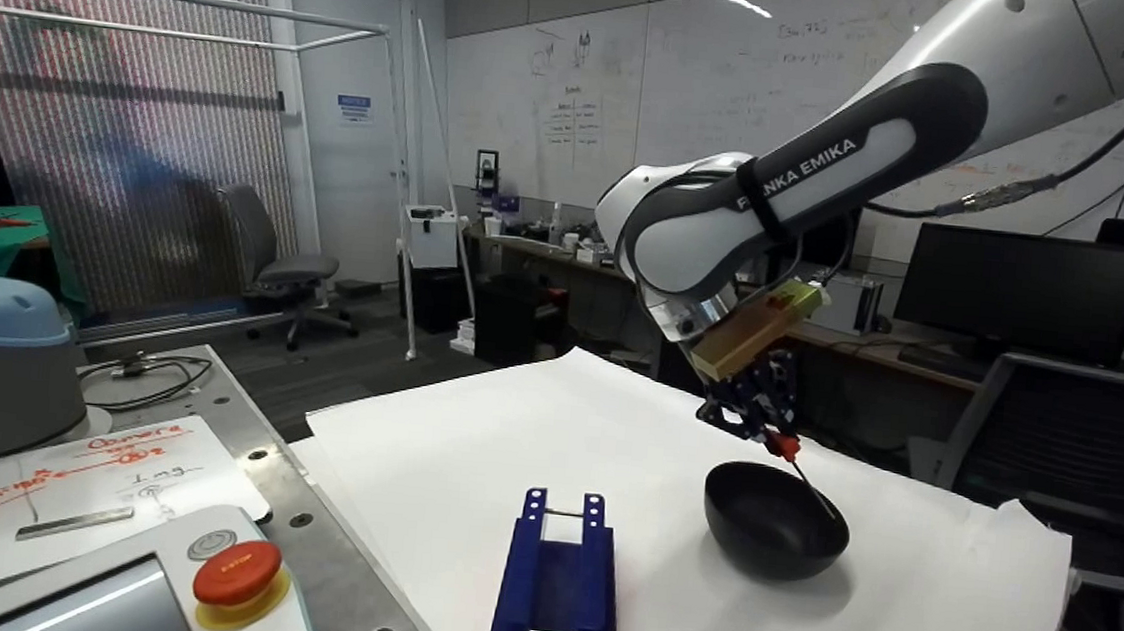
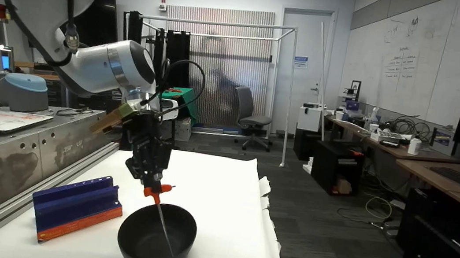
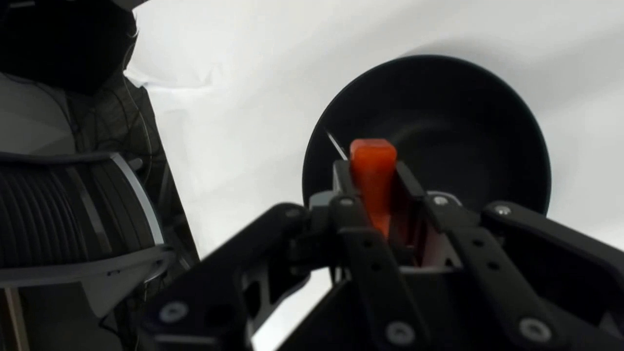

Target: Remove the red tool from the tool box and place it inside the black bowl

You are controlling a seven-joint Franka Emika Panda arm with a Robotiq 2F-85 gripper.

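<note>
White-papered, the counter (image 1: 437, 506) lay beneath a bent, glossy white arm (image 1: 689, 235) slanting down to a tilted end effector (image 3: 376, 173), clamped on the red tool (image 2: 154, 194) by its T-shaped handle. Its slender metal shaft leaned across the hollow of the matte, round black bowl (image 2: 137, 241); contact couldn't be judged. Nearby sat the angular, dark-blue tool box (image 2: 77, 206).
</note>
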